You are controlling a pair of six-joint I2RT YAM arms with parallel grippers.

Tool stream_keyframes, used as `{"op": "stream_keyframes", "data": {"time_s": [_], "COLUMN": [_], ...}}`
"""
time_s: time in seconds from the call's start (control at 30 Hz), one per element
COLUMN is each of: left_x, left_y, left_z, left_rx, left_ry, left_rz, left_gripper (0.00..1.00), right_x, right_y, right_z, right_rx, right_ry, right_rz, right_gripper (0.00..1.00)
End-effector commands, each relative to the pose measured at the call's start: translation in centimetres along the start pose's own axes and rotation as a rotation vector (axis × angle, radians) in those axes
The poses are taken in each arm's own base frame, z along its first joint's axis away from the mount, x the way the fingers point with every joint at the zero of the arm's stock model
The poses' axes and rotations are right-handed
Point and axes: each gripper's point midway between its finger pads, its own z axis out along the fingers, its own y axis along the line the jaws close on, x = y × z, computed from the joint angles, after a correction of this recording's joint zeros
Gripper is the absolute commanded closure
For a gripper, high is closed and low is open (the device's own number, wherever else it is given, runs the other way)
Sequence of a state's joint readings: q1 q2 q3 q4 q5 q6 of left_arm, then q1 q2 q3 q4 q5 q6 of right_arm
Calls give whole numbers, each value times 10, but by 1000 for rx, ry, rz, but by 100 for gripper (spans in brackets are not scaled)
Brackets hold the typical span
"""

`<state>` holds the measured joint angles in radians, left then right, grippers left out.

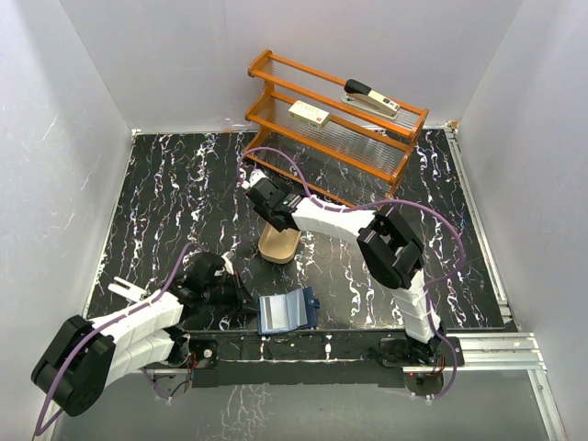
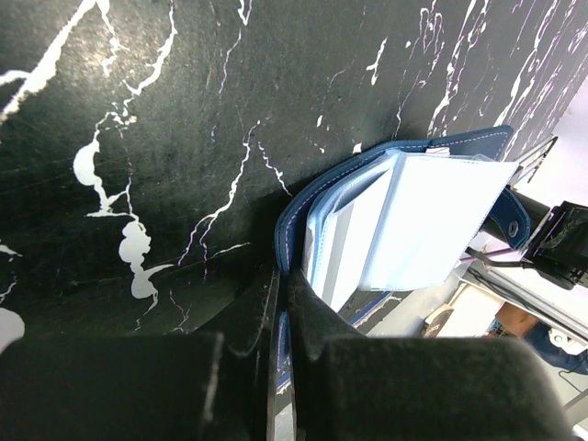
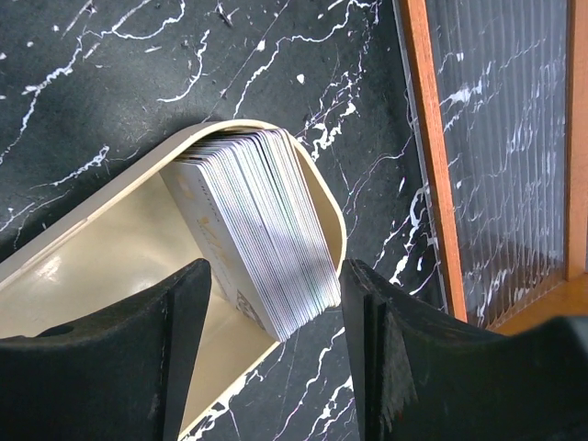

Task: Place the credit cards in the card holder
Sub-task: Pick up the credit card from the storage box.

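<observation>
The credit cards [image 3: 266, 220] are a thick stack of several pale cards standing on edge and leaning at one end of the tan oval tray [image 3: 110, 266]. My right gripper [image 3: 276, 276] is open and straddles the stack's near corner, a finger on each side and neither pressing it. From above, the right gripper [image 1: 272, 220] hangs over the tray [image 1: 278, 248]. The card holder [image 1: 287, 312] lies open near the front edge, its pale blue pockets [image 2: 432, 220] fanned up. My left gripper [image 2: 283, 285] is shut on its navy cover edge; from above, the left gripper [image 1: 241, 301] sits just left of the holder.
An orange wooden rack [image 1: 335, 119] stands at the back, holding a stapler [image 1: 372, 96] and a cream box with a red label [image 1: 310, 114]. The rack's frame [image 3: 423, 138] runs close to the right of the tray. White walls enclose the black marbled table [image 1: 165, 202].
</observation>
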<state>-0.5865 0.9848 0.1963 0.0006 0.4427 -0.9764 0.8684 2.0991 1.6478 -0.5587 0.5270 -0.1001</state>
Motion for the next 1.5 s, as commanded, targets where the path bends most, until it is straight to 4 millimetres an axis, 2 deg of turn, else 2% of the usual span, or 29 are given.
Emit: {"op": "stream_keyframes", "data": {"time_s": [0.0,1.03,1.47], "left_x": [6,6,5], "left_y": [1,0,-1], "left_z": [0,-2,-4], "left_rx": [4,5,7], "left_ry": [29,22,17], "left_rz": [14,11,11], "left_gripper": [100,100,100], "right_x": [-22,-34,-34], "right_y": [-16,-33,-33], "right_z": [-2,-9,-12], "right_rx": [64,111,97], "right_ry": [-47,-72,-71], "right_rz": [24,36,49], "right_gripper": [43,62,77]}}
